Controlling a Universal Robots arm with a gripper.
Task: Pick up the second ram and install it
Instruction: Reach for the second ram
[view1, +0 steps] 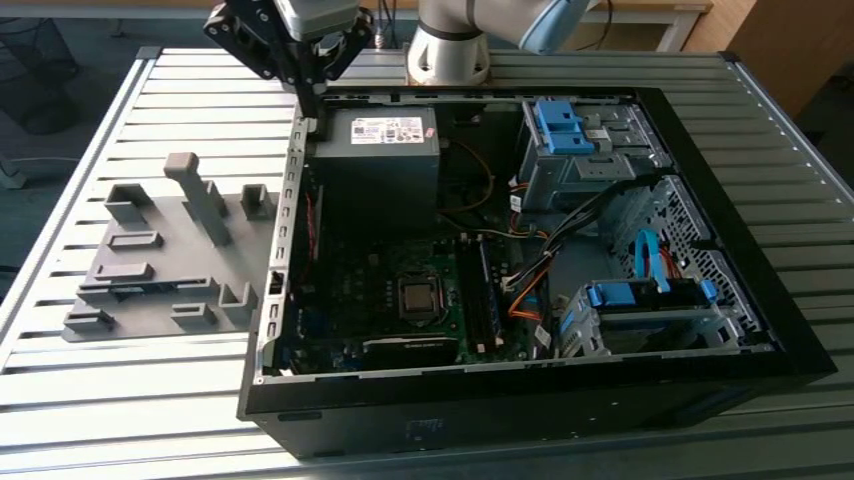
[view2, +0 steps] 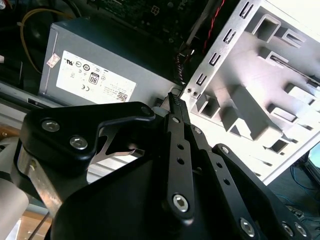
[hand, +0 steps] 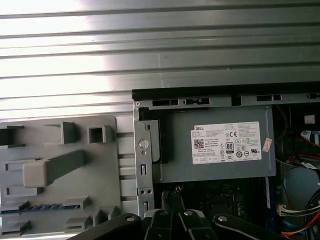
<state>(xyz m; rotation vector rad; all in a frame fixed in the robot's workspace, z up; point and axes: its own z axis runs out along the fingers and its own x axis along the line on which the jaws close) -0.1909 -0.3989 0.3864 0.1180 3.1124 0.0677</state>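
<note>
grey fixture (view1: 174, 250), one ram (hand: 40, 206), one gripper (view1: 308, 108)

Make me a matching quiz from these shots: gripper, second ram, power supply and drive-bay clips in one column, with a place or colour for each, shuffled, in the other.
1. gripper
2. second ram
3. power supply
4. drive-bay clips

A. blue, inside the computer case
B. in a slot of the grey fixture plate, outside the case
C. grey box with a white label
D. at the case's edge, beside the power supply

Pairs: 1-D, 2-B, 3-C, 4-A.
</note>
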